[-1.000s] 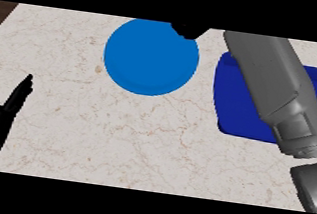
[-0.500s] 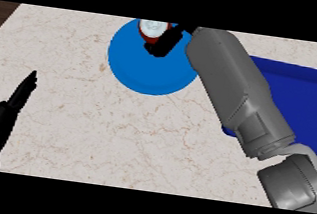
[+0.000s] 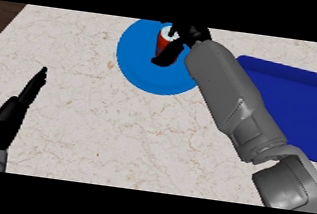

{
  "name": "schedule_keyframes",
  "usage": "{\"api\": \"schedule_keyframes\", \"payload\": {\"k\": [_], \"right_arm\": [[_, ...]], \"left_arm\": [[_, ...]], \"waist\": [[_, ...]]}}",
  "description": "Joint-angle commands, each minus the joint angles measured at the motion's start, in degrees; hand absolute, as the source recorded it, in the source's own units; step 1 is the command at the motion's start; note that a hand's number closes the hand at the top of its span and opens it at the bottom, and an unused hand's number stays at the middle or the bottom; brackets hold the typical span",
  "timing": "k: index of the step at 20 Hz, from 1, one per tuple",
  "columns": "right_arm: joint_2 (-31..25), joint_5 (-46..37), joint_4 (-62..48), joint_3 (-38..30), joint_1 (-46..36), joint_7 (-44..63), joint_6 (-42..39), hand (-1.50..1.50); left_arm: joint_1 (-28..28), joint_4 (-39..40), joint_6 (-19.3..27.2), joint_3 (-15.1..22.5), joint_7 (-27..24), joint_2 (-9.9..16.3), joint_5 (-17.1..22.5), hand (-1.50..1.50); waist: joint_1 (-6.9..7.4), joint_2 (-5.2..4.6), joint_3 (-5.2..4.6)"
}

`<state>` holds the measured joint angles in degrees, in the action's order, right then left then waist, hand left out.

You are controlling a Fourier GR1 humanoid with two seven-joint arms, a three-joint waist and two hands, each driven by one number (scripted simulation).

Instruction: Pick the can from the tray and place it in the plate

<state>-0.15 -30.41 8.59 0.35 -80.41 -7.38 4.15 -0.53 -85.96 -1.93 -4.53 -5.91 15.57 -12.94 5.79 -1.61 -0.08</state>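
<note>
Can (image 3: 169, 36) over the plate (image 3: 140, 69), off the tray (image 3: 303, 108); right hand (image 3: 179, 43) fingers clamped on it; release left.

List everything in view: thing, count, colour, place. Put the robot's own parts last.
plate: one, blue, round, on the counter near its far edge, centre of the view.
can: one, red with a pale top, upright over the plate's far part, partly hidden by the right hand.
tray: one, dark blue, at the right side of the counter, partly covered by the right forearm; nothing shows on its visible part.
counter: one, pale marbled stone, filling most of the view; a dark strip shows at its left edge.
right hand: one, black, on a grey forearm, fingers curled round the can above the plate.
left hand: one, black, open, resting at the lower left, fingers straight.
</note>
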Motion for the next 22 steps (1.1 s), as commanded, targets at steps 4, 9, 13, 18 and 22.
{"api": "schedule_keyframes", "payload": {"k": [4,9,13,18,22], "right_arm": [[0.14,5.47,0.66,-2.84,1.7,-2.96,5.1,-1.5],[0.15,11.3,3.29,-9.59,2.38,-5.75,10.23,-1.5],[-3.47,14.42,3.1,-13.53,3.3,-6.31,11.85,-1.5],[-9.14,21.01,4.61,-19.7,5.39,-10.4,1.93,-1.5],[-13.13,22.33,3.8,-21.44,10.55,-17.66,-2.44,-1.5]], "left_arm": [[-1.06,-0.93,1.13,0.58,0.97,-0.87,-1.14,0.0],[1.15,1.52,2.46,0.32,-2.2,-2.06,-1.56,0.0],[0.78,0.23,0.8,-0.84,-0.48,-0.48,-0.36,0.0],[0.92,0.41,1.57,-1.26,-0.42,-0.86,-0.65,0.0],[2.8,0.65,1.32,-1.01,-2.53,-1.27,-0.55,0.0]], "waist": [[0.69,-0.16,0.09],[-1.64,0.01,0.07],[-1.68,-0.16,0.1],[-2.87,0.23,0.15],[-2.17,-0.15,0.15]]}}
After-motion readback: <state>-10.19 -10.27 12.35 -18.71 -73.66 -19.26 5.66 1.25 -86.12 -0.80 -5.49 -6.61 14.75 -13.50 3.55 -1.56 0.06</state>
